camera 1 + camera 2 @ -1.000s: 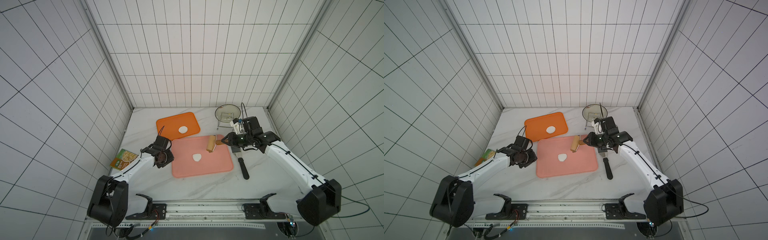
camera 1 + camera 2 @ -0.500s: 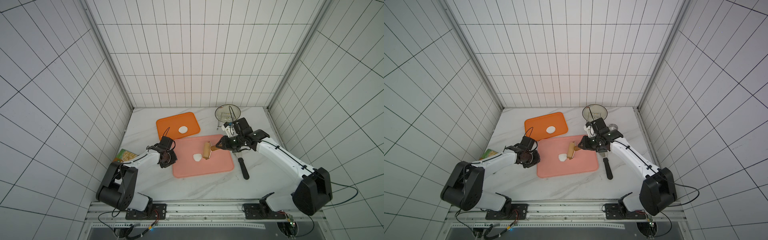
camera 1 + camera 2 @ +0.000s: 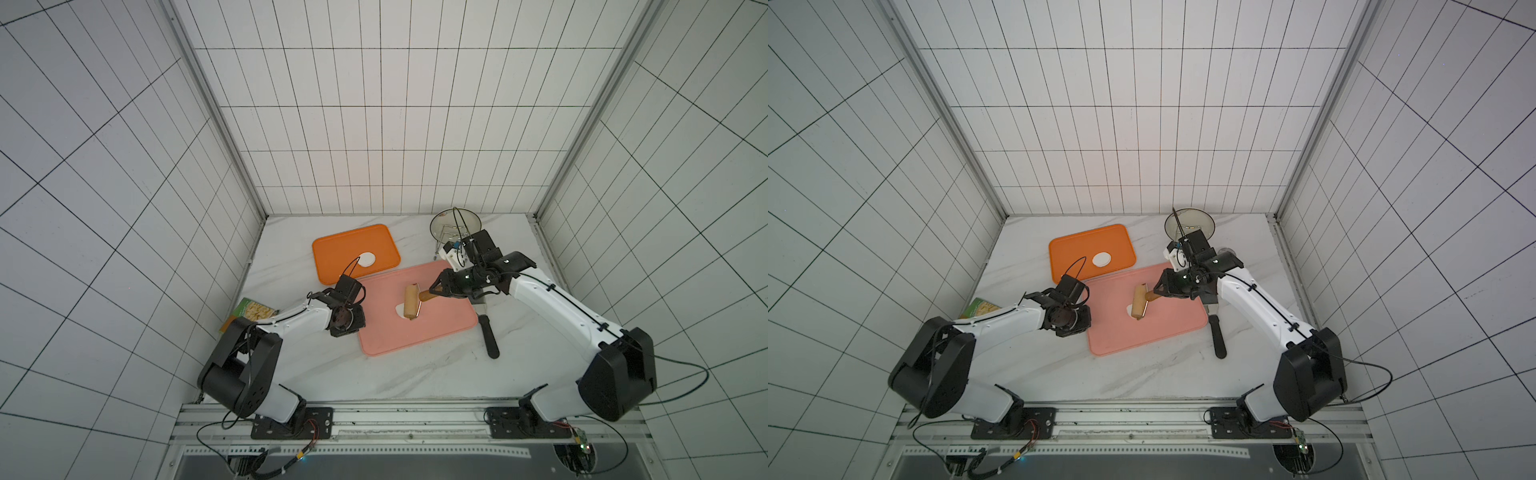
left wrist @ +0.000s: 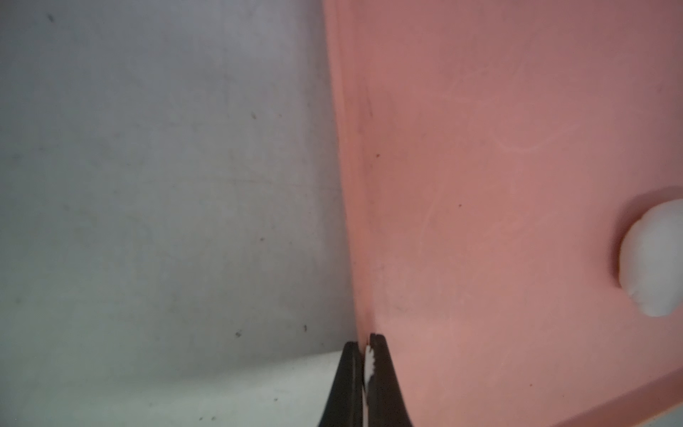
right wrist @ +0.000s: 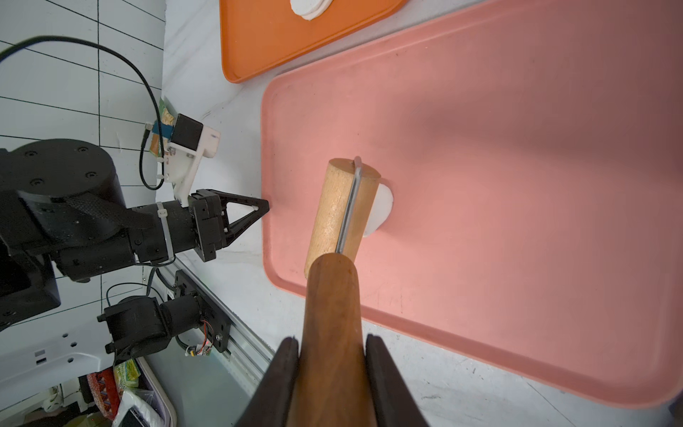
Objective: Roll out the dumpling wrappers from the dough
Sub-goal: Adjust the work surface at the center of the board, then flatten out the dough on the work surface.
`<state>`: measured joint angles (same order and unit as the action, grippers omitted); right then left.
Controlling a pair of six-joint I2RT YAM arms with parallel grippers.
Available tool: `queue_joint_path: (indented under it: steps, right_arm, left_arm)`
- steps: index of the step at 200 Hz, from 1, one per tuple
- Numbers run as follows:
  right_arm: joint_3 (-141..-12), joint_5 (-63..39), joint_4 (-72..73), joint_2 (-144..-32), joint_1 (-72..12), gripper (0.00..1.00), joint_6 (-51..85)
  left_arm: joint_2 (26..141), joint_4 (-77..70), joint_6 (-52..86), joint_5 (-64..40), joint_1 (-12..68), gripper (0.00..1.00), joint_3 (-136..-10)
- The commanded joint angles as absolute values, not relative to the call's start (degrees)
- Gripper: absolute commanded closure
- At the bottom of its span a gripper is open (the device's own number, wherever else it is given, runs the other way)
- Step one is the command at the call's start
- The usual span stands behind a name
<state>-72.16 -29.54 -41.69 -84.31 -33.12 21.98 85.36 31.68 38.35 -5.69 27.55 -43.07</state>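
The dough (image 3: 399, 311) (image 4: 654, 258) is a small white lump on the pink board (image 3: 436, 332) (image 5: 517, 185). A wooden roller (image 3: 411, 306) (image 3: 1139, 306) (image 5: 338, 210) lies across it and hides most of it. My right gripper (image 3: 434, 293) (image 5: 331, 338) is shut on the roller's brown handle. My left gripper (image 3: 360, 321) (image 4: 364, 344) is shut on the pink board's left rim. One round white dumpling wrapper (image 3: 367, 259) (image 3: 1102, 259) lies on the orange tray (image 3: 340, 249).
A black-handled tool (image 3: 488, 336) lies on the table just right of the pink board. A wire rack with a round dish (image 3: 455, 224) stands at the back right. A green food packet (image 3: 251, 311) lies by the left wall.
My left gripper has closed on the pink board's rim. The right arm has carried the roller leftwards from the board's back edge onto the dough.
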Motion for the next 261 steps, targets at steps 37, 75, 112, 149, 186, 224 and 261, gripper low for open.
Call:
queue_joint_path:
  steps: [37, 75, 112, 149, 186, 224, 261]
  right_arm:
    - [-75.1, -32.8, -45.0, -87.0, -33.6, 1.0, 20.2]
    - [-74.8, -31.6, -47.4, -88.5, -34.0, 1.0, 19.1]
    - [-74.4, -28.3, -48.2, -92.9, -34.0, 1.0, 19.0]
    - [-72.1, -22.2, -47.1, -95.5, -34.1, 1.0, 19.0]
    - [-68.7, -19.7, -43.5, -96.0, -34.2, 1.0, 20.6]
    - [-66.3, -17.7, -39.2, -97.5, -35.7, 1.0, 21.9]
    - [-62.7, -13.5, -37.8, -94.5, -34.2, 1.0, 22.5]
  left_arm:
    - [84.1, 31.6, 34.2, -7.1, 29.4, 1.0, -44.2]
    - [84.7, 31.7, 33.8, -5.5, 29.9, 1.0, -44.3]
    - [85.3, 31.6, 33.8, -4.9, 29.8, 1.0, -44.4]
    - [85.4, 31.2, 33.7, -4.9, 29.9, 1.0, -44.7]
    - [85.2, 31.2, 33.7, -4.9, 29.9, 1.0, -44.7]
    - [85.4, 31.1, 33.7, -4.9, 29.9, 1.0, -44.5]
    - [85.3, 31.6, 33.8, -4.1, 29.9, 1.0, -44.7]
